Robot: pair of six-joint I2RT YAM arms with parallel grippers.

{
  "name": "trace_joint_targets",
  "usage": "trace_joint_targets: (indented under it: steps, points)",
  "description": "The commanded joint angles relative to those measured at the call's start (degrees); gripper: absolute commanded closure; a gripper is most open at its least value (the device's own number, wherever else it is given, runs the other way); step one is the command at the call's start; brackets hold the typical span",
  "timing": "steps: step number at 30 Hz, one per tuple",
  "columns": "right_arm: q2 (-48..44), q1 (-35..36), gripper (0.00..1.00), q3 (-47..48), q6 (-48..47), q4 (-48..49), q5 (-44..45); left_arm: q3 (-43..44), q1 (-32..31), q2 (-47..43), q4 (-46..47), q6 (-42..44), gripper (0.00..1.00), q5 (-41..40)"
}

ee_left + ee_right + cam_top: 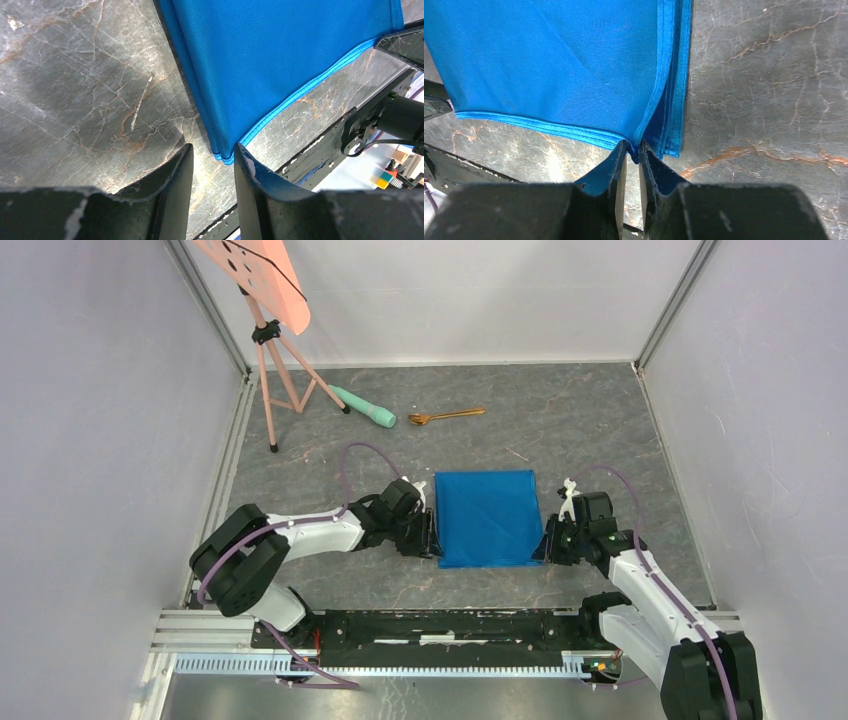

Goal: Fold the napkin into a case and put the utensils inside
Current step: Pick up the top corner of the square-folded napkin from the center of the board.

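Note:
The bright blue napkin (487,517) lies folded in layers on the marble table, a rough square between my two grippers. My left gripper (214,149) stands open at its near left corner (227,157); the corner lies just ahead of the fingertips, touching neither. In the top view that gripper (432,535) sits at the cloth's left edge. My right gripper (632,145) is shut on the upper layer at the napkin's (564,65) near right corner, with lower layers lying loose beside it. From above it (545,540) is at the right edge. A copper-gold utensil (445,416) lies behind the napkin.
A mint-green cylinder lies left of the utensil. A pink tripod (275,370) stands at the back left. White walls enclose the table, and a black rail (450,625) runs along the near edge.

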Motion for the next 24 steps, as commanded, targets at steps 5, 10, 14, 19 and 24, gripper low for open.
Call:
trace_joint_targets:
  steps: [5,10,14,19,24]
  points:
    - [-2.7,0.1,0.80,1.6,0.2,0.0,1.8,-1.2,-0.1,-2.2,0.2,-3.8,0.52,-1.0]
    - [-3.9,0.1,0.80,1.4,0.0,-0.7,2.9,-1.6,-0.1,-2.9,0.0,-3.9,0.46,-1.3]
    - [-4.0,0.1,0.81,0.7,0.3,0.3,2.1,-1.9,-0.1,-3.0,0.3,-4.1,0.44,-1.3]
    - [-3.6,0.1,0.86,0.3,0.1,0.7,1.2,-2.1,-0.1,-3.5,-0.4,-4.2,0.47,-2.2]
    - [-4.1,0.2,1.00,0.7,-1.6,0.5,1.4,-1.6,-0.1,-3.0,-1.3,-3.8,0.56,-3.0]
